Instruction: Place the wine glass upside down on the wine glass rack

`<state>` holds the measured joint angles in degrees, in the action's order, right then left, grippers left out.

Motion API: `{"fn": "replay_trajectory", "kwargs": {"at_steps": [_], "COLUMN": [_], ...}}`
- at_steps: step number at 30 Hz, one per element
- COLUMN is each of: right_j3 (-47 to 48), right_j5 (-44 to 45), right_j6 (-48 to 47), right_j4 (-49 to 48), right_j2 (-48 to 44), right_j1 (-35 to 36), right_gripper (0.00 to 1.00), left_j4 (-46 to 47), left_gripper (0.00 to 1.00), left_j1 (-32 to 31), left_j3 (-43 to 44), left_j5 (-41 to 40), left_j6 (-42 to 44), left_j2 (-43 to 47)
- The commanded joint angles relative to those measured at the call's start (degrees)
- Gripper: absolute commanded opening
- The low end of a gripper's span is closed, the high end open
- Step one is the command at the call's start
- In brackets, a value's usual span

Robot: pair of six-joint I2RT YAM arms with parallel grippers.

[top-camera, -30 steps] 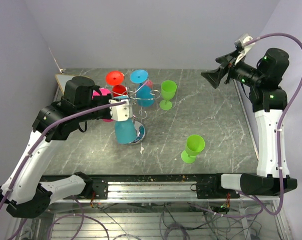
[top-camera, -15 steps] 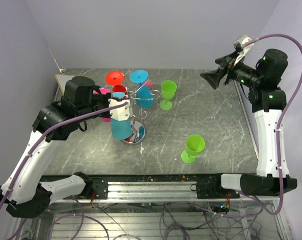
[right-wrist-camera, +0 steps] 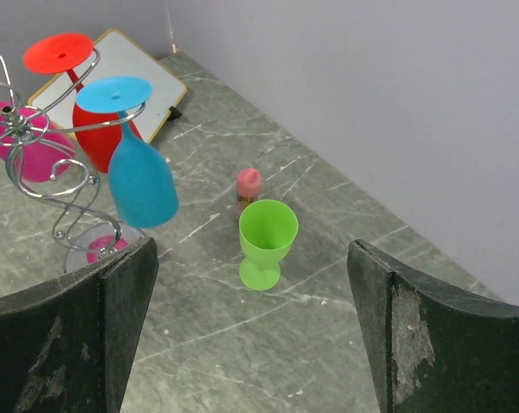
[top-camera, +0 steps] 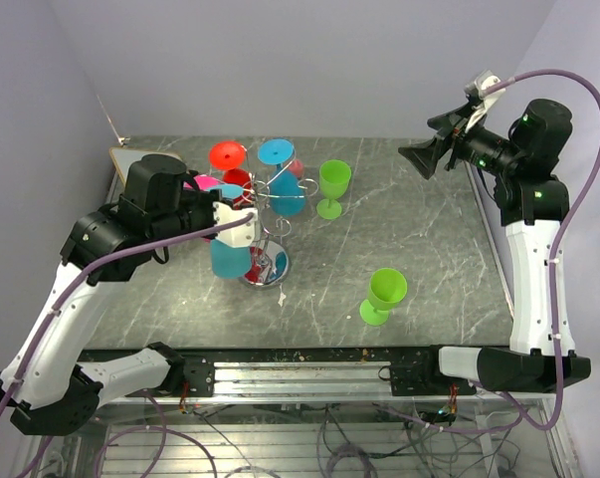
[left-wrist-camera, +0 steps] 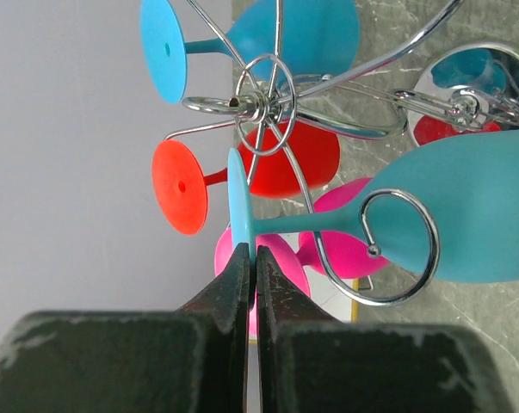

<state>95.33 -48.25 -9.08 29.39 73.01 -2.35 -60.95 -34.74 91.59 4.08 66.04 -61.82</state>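
- The left arm rises from its base, bends at the elbow and reaches right, level with the top of the silver wire wine glass rack (left-wrist-camera: 235, 101).
- The left gripper (left-wrist-camera: 249, 254) has its fingers pressed almost together on the thin round foot of a blue plastic wine glass (left-wrist-camera: 466, 206).
- This glass hangs bowl-down beside the rack's central post, above the round chrome base (top-camera: 277, 265).
- In the wrist view a curled wire loop crosses the neck of its bowl. Whether the stem sits inside that loop cannot be told.
- The right arm stands tall at the right edge of the table, with its forearm turned left.
- The right gripper (right-wrist-camera: 250, 248) is spread wide with nothing between its fingers, well away from the rack.
- The rack also carries a red plastic glass (left-wrist-camera: 285, 159), a second blue glass (right-wrist-camera: 141, 176) and a pink glass (left-wrist-camera: 345, 241), all bowl-down.
- Two green plastic goblets stand upright on the grey marbled table (top-camera: 429, 249): one (top-camera: 333, 187) just right of the rack, the other (top-camera: 384, 294) nearer the arms.
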Motion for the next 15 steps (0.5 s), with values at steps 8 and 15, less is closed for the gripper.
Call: {"fn": "replay_trajectory", "kwargs": {"at_steps": [8, 15], "right_j3": [-0.8, -1.1], "right_j5": [-0.3, -0.2], "right_j6": [-0.8, -1.0], "right_j4": [-0.8, -0.6], "right_j2": [-0.8, -1.0], "right_j1": [-0.5, -0.5], "right_gripper": [0.91, 0.91], "left_j4": [-4.5, -7.8], "left_gripper": [0.07, 0.07], "left_j1": [0.1, 0.2], "left_j3": [4.4, 6.4], "left_j5": [-0.3, 1.0], "left_j6": [5.8, 9.1], "left_j2": [1.2, 1.1]}}
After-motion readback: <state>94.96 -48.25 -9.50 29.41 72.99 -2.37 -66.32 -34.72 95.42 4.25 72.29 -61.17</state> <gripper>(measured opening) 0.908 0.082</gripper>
